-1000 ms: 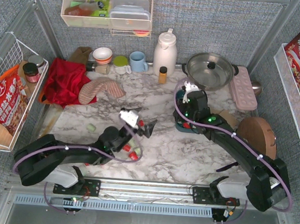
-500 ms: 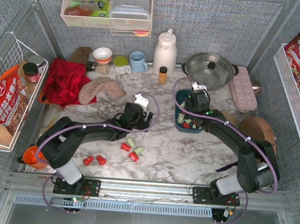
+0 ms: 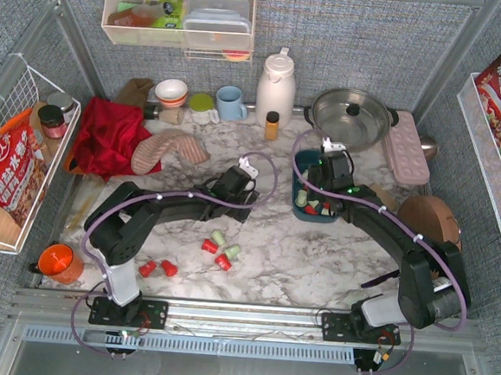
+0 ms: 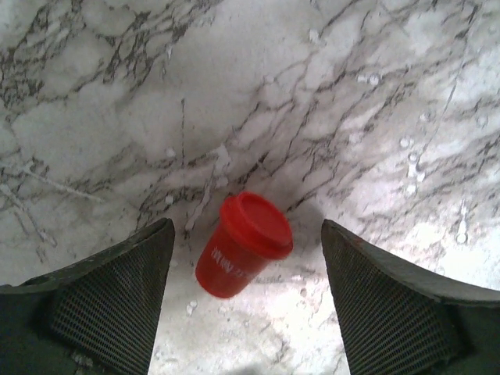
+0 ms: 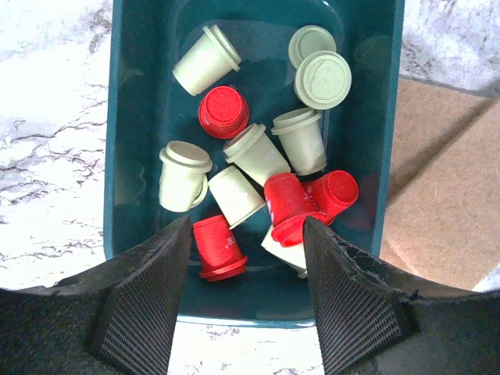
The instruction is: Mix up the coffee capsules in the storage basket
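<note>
Now: L gripper (image 4: 244,238) open astride a red pod (image 4: 241,248); R gripper (image 5: 246,234) open, empty, over basket (image 5: 131,109).
Risk: pod lies tilted, so an off-centre close could squirt it away.

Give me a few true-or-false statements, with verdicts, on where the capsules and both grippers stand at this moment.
1. The storage basket holds both red and pale green capsules. True.
2. The left gripper is shut on a red capsule. False: its jaws stand open, and the capsule lies on the table between them.
3. Every capsule is inside the basket. False: several loose capsules lie on the table.
4. The right gripper is open above the basket. True.
</note>
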### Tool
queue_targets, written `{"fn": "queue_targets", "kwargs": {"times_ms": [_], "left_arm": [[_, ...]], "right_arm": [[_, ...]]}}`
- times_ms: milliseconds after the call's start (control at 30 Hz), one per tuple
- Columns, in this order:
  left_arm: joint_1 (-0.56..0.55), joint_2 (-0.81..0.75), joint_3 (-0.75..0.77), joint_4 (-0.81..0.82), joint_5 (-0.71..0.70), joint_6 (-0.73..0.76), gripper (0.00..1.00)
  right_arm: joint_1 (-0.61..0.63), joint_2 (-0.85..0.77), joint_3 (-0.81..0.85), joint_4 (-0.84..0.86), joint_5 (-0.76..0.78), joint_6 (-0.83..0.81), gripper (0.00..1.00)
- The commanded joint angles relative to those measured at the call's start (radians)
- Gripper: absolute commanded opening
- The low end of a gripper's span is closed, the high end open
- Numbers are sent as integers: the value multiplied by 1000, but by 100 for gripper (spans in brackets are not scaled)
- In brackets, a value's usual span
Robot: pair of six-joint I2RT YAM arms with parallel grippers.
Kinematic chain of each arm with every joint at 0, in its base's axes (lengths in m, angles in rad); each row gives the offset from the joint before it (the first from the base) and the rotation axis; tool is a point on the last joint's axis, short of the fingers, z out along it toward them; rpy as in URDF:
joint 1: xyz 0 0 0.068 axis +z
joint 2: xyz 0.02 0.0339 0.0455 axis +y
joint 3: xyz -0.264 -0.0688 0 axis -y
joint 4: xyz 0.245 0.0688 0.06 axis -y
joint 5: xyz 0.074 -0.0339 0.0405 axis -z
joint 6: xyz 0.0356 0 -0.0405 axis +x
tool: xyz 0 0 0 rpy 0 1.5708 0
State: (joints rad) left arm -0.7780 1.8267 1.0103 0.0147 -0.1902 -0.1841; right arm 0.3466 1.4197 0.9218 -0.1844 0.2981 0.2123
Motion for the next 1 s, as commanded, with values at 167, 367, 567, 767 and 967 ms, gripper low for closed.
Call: {"fn": "queue_targets", "kwargs": {"times_ms": [167,367,567,767,967], "left_arm": [[0,-67,-59,-63,41,27,84],[0,-61,-67,-47,45,69,63],[0,-60,-76,-8,29,88,55],[-1,-81,-90,34,56,92,43],[0,-141,-162,136,104,89,37]], "right_arm": [[0,14,18,-2,-51,15,63],[-1,13,20,-7,-54,16,63],[0,20,22,-7,-60,19,63],[-1,27,27,-10,-68,22,63],[-1,16,34,-21,-118,36,63]]}}
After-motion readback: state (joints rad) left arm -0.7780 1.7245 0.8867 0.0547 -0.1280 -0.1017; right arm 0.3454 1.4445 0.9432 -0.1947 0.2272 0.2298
